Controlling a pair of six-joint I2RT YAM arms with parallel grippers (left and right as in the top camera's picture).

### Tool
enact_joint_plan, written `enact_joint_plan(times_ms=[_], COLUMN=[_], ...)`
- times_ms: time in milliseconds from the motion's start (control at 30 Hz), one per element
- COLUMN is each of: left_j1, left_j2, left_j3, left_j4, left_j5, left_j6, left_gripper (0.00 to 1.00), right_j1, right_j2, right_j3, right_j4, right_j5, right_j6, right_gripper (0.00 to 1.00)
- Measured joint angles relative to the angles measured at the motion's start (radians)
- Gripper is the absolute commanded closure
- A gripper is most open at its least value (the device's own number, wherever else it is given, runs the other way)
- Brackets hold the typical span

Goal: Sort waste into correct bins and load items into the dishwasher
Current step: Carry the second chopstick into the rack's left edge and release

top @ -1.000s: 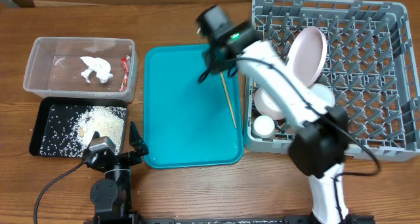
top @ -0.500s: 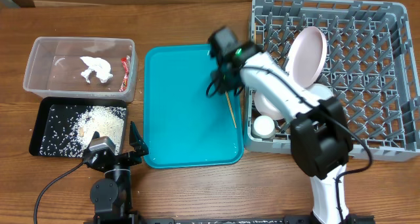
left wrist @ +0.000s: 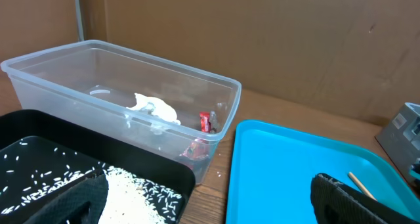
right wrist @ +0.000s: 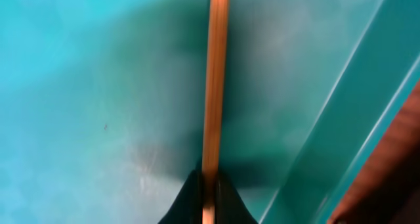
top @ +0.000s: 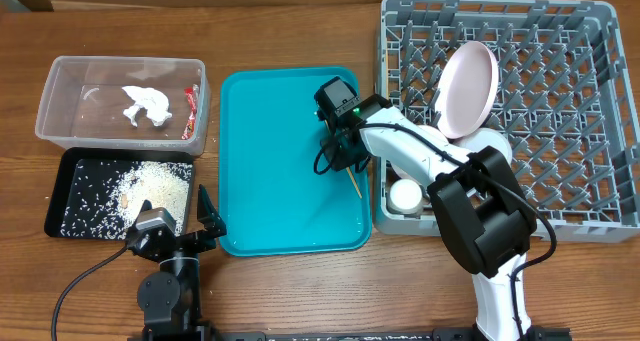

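I read the tabletop (top: 300, 281) as brown grained wood with a low sheen. The teal tray (top: 270, 161) is smooth plastic, glossy enough to carry soft reflections. The chopstick (right wrist: 215, 73) is pale bare wood, matt. The tub (left wrist: 226, 99) is clear plastic and the napkin (top: 145, 103) is crumpled paper. The rack (top: 590, 101) looks like matt grey plastic, I think.

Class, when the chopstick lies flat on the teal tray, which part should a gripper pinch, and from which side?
Pinch the chopstick across its thin shaft, near the middle, coming straight down from above. When it lies flat on the teal tray, only its two long sides can be pinched.
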Motion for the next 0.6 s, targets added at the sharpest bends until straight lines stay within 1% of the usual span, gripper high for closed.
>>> enact_joint_plan(times_ms=[167,300,367,433,600], left_j1=[0.000,0.000,0.000,0.000,0.000], left_j2=[0.000,0.000,0.000,0.000,0.000], left_j3=[0.000,0.000,0.000,0.000,0.000], left_j4=[0.000,0.000,0.000,0.000,0.000], left_j5=[0.000,0.000,0.000,0.000,0.000], left_j6=[0.000,0.000,0.000,0.000,0.000], left_gripper=[0.00,0.00,0.00,0.00,0.00], right_j1=[0.003,-0.012,-0.038,-0.063,-0.185], right_j2=[-0.001,-0.015,-0.041,-0.063,-0.103], right_j3=[0.076,0.236,0.321,0.358,0.382], right_j4=[-0.101,-0.143,-0.149,-0.148,-0.145], right_j5=[0.013,0.072,0.105,0.121,0.150], right_j6=[-0.002,-0.004,-0.005,-0.006,-0.012], right_gripper=[0.96,0.96,0.96,0.96,0.96])
